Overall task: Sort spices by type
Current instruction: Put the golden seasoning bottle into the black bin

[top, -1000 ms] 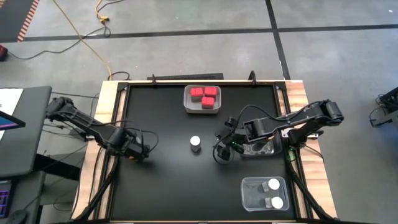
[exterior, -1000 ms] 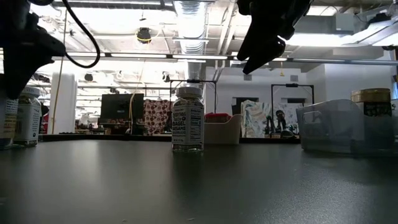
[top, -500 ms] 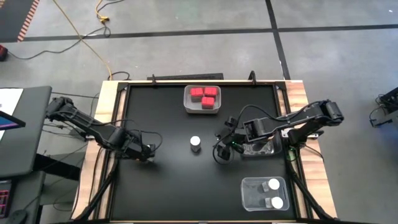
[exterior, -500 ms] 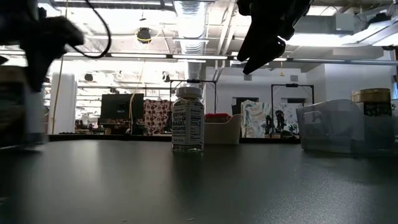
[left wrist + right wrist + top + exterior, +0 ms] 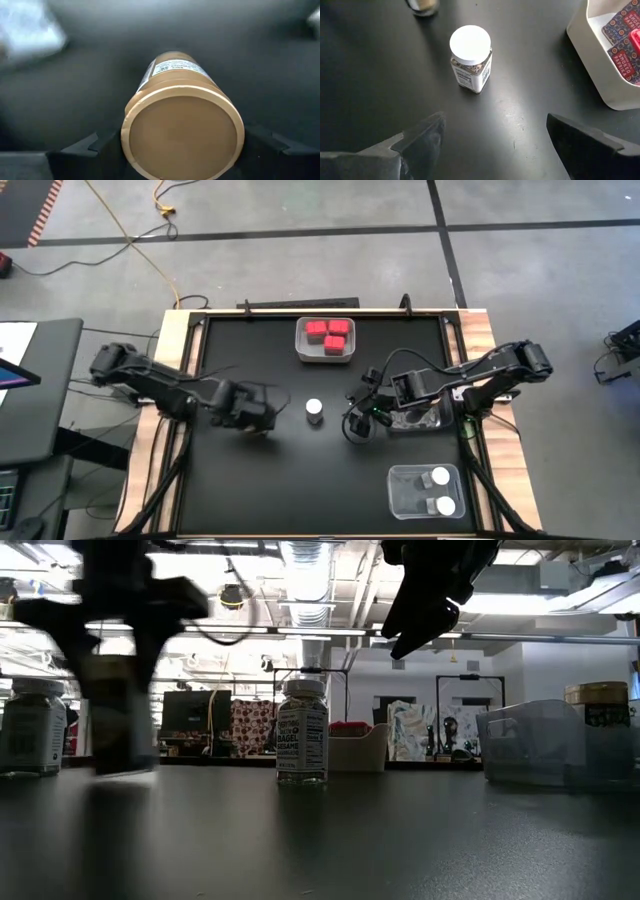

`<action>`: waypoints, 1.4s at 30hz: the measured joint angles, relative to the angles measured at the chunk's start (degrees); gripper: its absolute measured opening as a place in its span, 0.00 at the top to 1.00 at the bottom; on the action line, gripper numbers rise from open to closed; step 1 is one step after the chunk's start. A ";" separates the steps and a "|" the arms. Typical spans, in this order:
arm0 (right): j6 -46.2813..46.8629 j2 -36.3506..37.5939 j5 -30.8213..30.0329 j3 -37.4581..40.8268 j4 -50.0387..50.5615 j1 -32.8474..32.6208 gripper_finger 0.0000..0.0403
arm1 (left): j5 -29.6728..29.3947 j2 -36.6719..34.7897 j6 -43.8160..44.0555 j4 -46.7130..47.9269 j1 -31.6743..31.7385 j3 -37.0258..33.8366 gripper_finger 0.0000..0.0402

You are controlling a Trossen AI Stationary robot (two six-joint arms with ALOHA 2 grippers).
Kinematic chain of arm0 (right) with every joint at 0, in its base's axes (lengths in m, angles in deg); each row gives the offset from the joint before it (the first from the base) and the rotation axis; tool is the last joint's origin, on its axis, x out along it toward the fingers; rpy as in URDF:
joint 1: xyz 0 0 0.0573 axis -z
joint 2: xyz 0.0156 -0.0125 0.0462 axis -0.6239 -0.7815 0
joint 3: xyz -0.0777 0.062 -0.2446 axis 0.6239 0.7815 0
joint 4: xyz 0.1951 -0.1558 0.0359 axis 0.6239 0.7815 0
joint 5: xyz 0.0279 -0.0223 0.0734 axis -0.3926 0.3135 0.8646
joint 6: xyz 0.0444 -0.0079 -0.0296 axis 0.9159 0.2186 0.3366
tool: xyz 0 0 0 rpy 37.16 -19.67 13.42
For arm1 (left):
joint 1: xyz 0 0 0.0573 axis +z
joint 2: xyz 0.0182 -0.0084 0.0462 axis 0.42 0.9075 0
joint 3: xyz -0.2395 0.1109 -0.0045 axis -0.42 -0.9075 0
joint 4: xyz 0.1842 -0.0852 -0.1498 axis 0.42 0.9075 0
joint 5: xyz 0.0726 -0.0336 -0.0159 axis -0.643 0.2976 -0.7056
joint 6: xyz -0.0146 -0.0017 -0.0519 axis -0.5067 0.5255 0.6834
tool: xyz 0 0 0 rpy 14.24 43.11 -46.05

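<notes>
My left gripper (image 5: 255, 413) is shut on a small round jar with a brown lid (image 5: 182, 132), left of the table's middle; it shows blurred in the low view (image 5: 120, 720). A white-lidded jar (image 5: 314, 410) stands upright on the black table, between my two grippers, and shows in the right wrist view (image 5: 471, 57). My right gripper (image 5: 357, 425) is open and empty, raised just right of that jar. Red boxes (image 5: 328, 332) lie in the white bin (image 5: 303, 350) at the far middle. My left gripper pinches the brown-lidded jar between its two fingers (image 5: 85, 147), one on each side at the lid's rim (image 5: 124, 137). The fingers come from above, pointing down. The jar hangs upright; whether its base is clear of the table, I cannot tell.
A clear bin (image 5: 400, 480) at the near right holds two white-lidded jars. Another clear bin (image 5: 535, 745) under my right arm holds a brown-lidded jar (image 5: 597, 695). One more jar (image 5: 30, 725) stands at the left in the low view.
My left gripper has gone toward the table's right edge, toward the white-lidded jar in the middle, carrying the brown-lidded jar upright with it. The other jar at the left has stayed where it was.
</notes>
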 joint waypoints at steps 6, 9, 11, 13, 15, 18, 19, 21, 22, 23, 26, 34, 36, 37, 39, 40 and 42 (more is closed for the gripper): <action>0.17 0.00 0.02 0.00 0.00 0.00 0.07 | 0.08 6.13 -16.34 2.43 10.47 8.90 0.32; 1.22 0.00 0.02 0.00 0.02 -0.23 0.07 | -0.20 9.16 -23.08 5.29 16.11 13.43 0.31; 1.53 0.00 0.02 0.00 0.02 -0.48 0.07 | -0.18 11.51 -27.05 6.50 19.50 16.17 0.31; 1.51 0.00 0.04 0.00 0.02 -0.67 0.07 | -0.02 13.76 -30.49 7.03 21.92 18.86 0.31; 1.53 0.00 0.04 0.00 0.02 -0.90 0.07 | 1.90 16.37 -32.50 6.98 23.61 21.39 0.31; 1.53 0.00 0.04 0.00 0.04 -0.90 0.07 | 3.73 20.28 -35.38 7.27 24.87 24.37 0.31; 1.53 0.00 0.04 0.00 0.02 -0.90 0.07 | 3.82 21.46 -35.85 7.40 25.00 25.17 0.31; 1.55 -0.02 0.04 0.00 0.07 -0.90 0.07 | 4.26 23.25 -36.23 7.47 25.05 26.49 0.31; 1.57 0.00 0.04 0.00 0.07 -0.89 0.07 | 4.34 24.03 -36.23 7.50 25.03 26.96 0.31; 1.60 0.00 0.04 0.00 0.07 -0.87 0.07 | 4.48 24.67 -36.24 7.60 25.00 27.29 0.31; 1.64 -0.02 0.04 0.00 0.13 -0.87 0.07 | 4.64 25.89 -35.97 7.33 24.95 27.52 0.31; 1.62 -0.02 0.13 0.00 0.23 -0.87 0.07 | 5.64 26.37 -34.57 7.15 24.97 27.59 0.31; 1.60 -0.01 0.15 0.00 0.23 -0.87 0.07 | 5.60 26.37 -34.45 7.13 24.97 27.57 0.31; 1.59 0.00 0.30 0.00 0.24 -0.87 0.07 | 5.50 26.37 -34.41 7.11 24.97 27.57 0.31; 1.57 -0.02 0.39 0.00 0.24 -0.87 0.07 | 4.90 26.37 -34.04 7.02 24.91 27.54 0.30; 1.55 0.00 0.39 0.00 0.24 -0.87 0.07 | 4.50 26.37 -33.91 6.98 24.82 27.54 0.30; 1.55 -0.02 0.39 0.00 0.24 -0.87 0.07 | 3.88 26.39 -33.89 6.98 24.74 27.52 0.27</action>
